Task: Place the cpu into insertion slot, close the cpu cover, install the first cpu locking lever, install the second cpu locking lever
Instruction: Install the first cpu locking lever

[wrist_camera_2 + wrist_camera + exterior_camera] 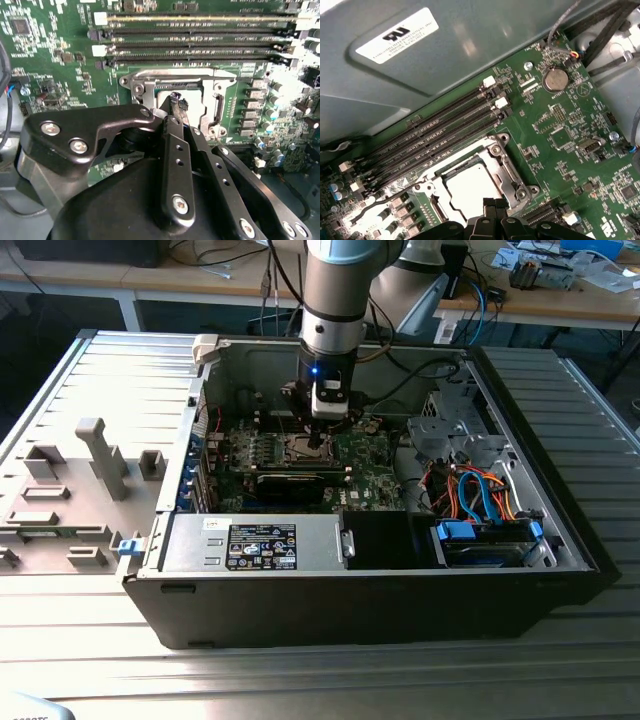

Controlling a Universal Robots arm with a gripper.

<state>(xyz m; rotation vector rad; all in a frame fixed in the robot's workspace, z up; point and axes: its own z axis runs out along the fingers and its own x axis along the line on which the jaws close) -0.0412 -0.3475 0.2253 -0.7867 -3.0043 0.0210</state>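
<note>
The small flat square cpu with a pale silvery top (470, 189) lies in the socket of the green motherboard (540, 150), framed by the thin silvery metal cpu cover (506, 167). It looks light, stiff, smooth and delicate; I would hold it only by its edges. The black gripper (173, 101) hovers at the socket rim with its fingertips pressed together.

the jaws hide one edge of the cpu (469, 189).
</note>
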